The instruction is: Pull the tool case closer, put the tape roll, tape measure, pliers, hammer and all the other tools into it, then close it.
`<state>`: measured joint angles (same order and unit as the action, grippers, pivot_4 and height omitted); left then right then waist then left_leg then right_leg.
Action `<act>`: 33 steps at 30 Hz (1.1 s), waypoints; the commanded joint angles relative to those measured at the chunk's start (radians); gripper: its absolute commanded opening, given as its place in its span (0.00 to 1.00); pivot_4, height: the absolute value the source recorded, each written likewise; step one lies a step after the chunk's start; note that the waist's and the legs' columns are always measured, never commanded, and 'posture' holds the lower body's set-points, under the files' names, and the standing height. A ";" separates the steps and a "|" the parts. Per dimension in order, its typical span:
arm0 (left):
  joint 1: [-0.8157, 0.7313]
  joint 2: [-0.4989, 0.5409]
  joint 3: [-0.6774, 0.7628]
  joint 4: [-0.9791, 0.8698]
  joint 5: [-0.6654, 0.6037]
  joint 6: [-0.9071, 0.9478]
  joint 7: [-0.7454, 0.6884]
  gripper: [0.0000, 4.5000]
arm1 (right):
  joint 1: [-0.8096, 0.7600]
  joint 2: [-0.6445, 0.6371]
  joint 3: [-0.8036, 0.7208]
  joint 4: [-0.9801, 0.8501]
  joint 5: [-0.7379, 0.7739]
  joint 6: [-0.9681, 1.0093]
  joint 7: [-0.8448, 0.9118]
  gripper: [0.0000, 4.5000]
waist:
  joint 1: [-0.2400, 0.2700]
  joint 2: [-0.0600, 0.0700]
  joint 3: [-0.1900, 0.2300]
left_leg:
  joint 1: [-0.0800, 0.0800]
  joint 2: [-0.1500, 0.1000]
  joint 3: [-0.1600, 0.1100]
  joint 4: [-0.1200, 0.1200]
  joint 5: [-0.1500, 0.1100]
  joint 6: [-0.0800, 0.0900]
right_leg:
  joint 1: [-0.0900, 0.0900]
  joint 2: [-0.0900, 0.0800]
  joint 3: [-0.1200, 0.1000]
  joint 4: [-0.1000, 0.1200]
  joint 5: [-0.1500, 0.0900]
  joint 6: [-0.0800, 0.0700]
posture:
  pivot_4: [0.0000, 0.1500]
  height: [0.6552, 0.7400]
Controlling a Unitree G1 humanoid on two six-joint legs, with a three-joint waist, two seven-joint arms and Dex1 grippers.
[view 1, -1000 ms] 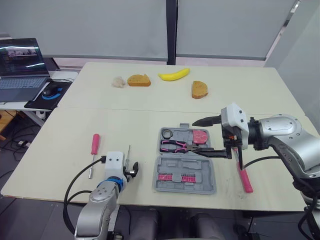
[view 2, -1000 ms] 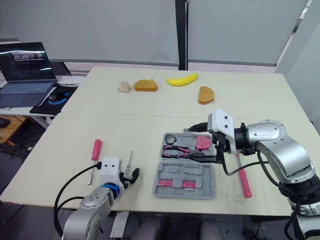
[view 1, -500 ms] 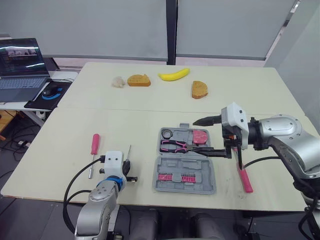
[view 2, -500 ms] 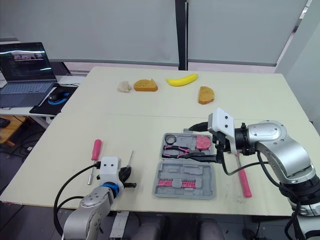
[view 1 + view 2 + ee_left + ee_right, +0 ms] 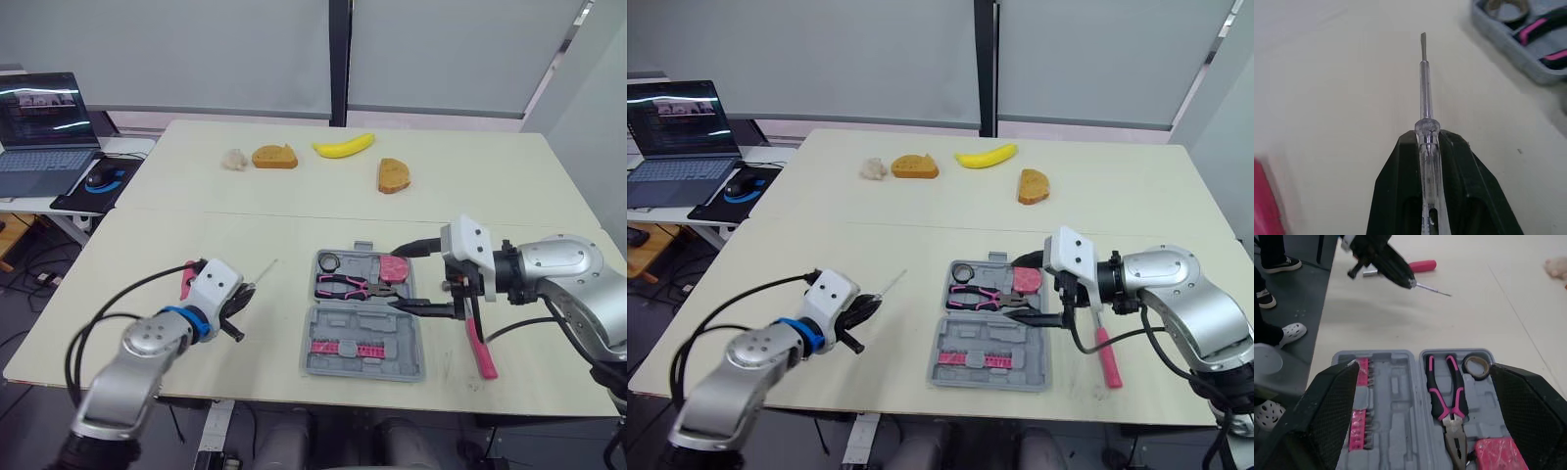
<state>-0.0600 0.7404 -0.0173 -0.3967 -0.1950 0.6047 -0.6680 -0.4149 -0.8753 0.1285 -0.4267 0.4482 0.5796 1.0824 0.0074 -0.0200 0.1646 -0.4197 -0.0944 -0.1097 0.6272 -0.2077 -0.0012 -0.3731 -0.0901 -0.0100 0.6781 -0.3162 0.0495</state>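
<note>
The tool case [image 5: 387, 323] lies open on the table [image 5: 294, 220], close to the robot. Inside it are the tape roll [image 5: 326, 261], the pliers [image 5: 343, 286] and the red tape measure [image 5: 393, 267], so that part looks done. The left gripper [image 5: 238, 305] is squeezed tight on a small screwdriver [image 5: 263, 271], held up off the table to the left of the case. The right gripper [image 5: 394, 278] is spread wide and empty over the case. The pink hammer [image 5: 478, 343] lies just right of the case. A pink screwdriver [image 5: 1422, 266] lies on the left. These three have to go in, and then the case gets shut.
</note>
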 commanded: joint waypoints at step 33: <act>-0.518 -0.218 -0.548 0.448 0.368 -0.411 -0.407 0.05 | 0.247 -0.094 -0.031 -0.290 -0.134 0.171 -0.237 1.00 | -0.013 -0.002 0.002 | -0.005 0.000 -0.002 0.002 0.001 0.000 | 0.001 0.002 -0.002 0.003 0.000 0.001 | 1.00 1.00</act>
<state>-0.5695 0.5226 -0.5642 0.0584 0.1600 0.2093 -1.0731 -0.1686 -0.9609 0.1157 -0.6810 0.3157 0.7534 0.8483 -0.0052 -0.0216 0.1663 -0.4242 -0.0942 -0.1117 0.6294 -0.2071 -0.0008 -0.3725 -0.0880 -0.0118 0.6808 -0.3161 0.0500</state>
